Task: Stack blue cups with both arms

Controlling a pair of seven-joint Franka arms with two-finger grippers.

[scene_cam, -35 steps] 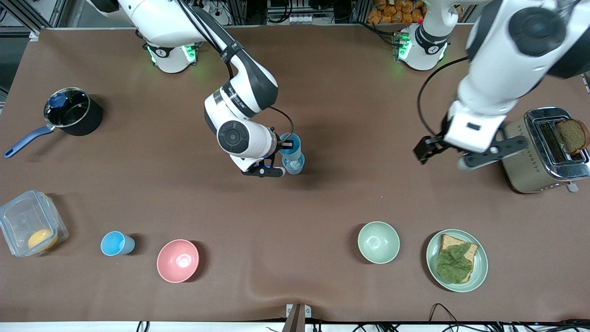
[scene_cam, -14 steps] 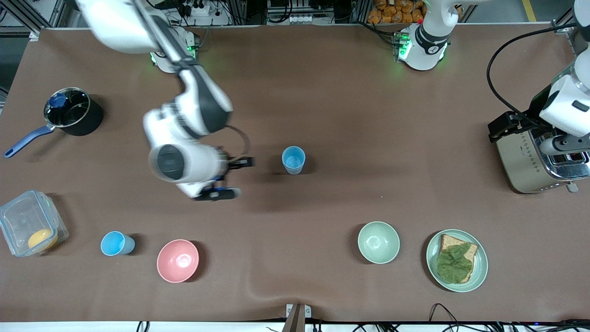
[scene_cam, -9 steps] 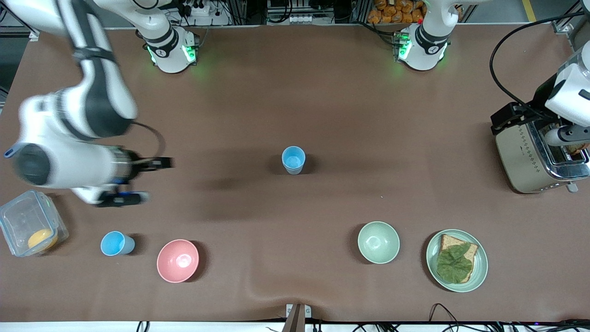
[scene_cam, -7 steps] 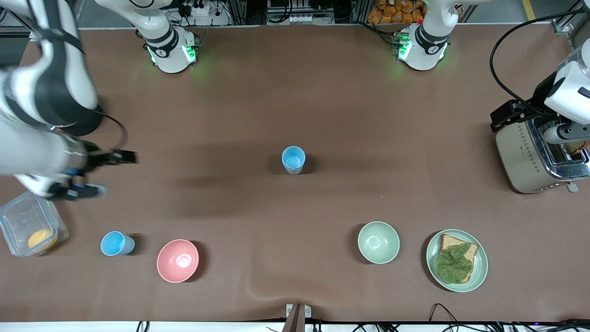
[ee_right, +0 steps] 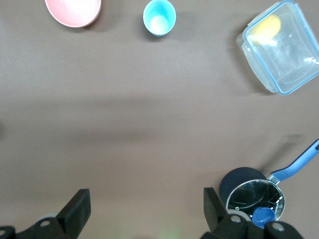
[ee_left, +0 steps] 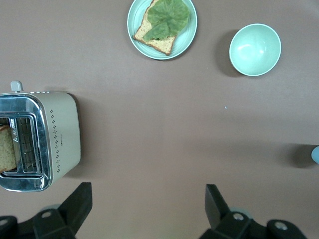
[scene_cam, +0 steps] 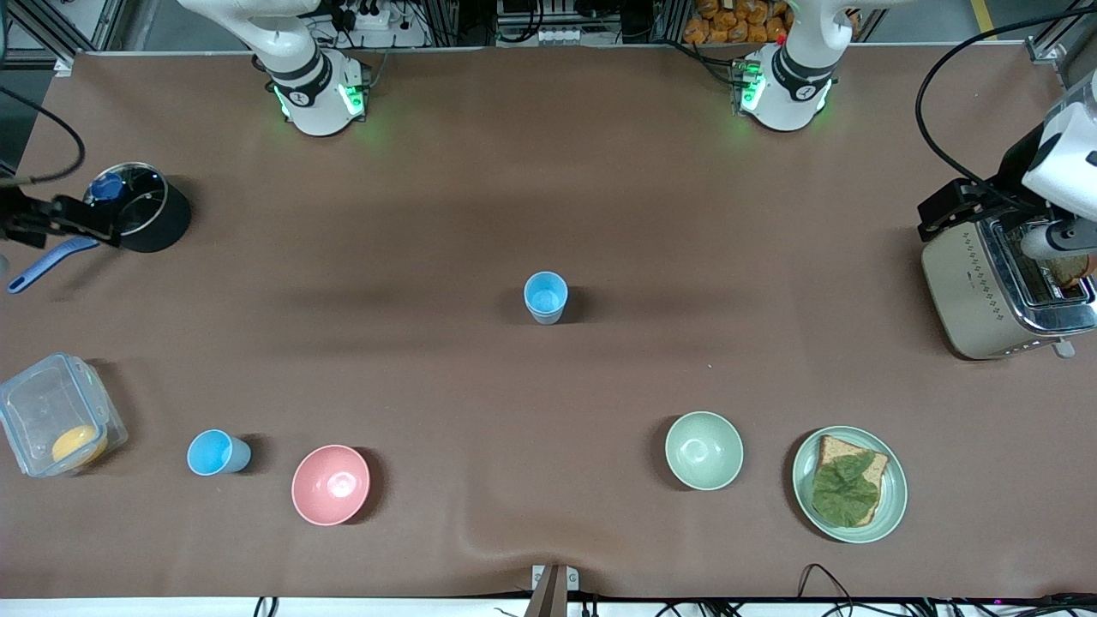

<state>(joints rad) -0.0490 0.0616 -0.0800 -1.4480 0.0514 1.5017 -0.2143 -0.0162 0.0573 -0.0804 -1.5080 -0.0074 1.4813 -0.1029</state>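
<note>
A light-blue cup (scene_cam: 545, 297) stands upright in the middle of the table; its edge shows in the left wrist view (ee_left: 315, 154). A second blue cup (scene_cam: 216, 452) stands close to the front camera, between the pink bowl and the clear container, and also shows in the right wrist view (ee_right: 159, 17). My right gripper (scene_cam: 51, 224) is open and empty, up over the pot's handle at the right arm's end of the table; the right wrist view (ee_right: 144, 209) shows bare table between its fingers. My left gripper (scene_cam: 998, 227) is open and empty over the toaster's edge; it also shows in the left wrist view (ee_left: 148, 206).
A black pot (scene_cam: 135, 208) with a blue handle and a clear container (scene_cam: 56, 424) with a yellow fruit lie at the right arm's end. A pink bowl (scene_cam: 331, 484), a pale green bowl (scene_cam: 704, 450) and a plate (scene_cam: 891, 506) with bread and lettuce lie near the front edge. A toaster (scene_cam: 968, 291) stands at the left arm's end.
My right gripper let go of a cup at the middle cup and swung away to the pot's end of the table. My left gripper drew back over the toaster.
</note>
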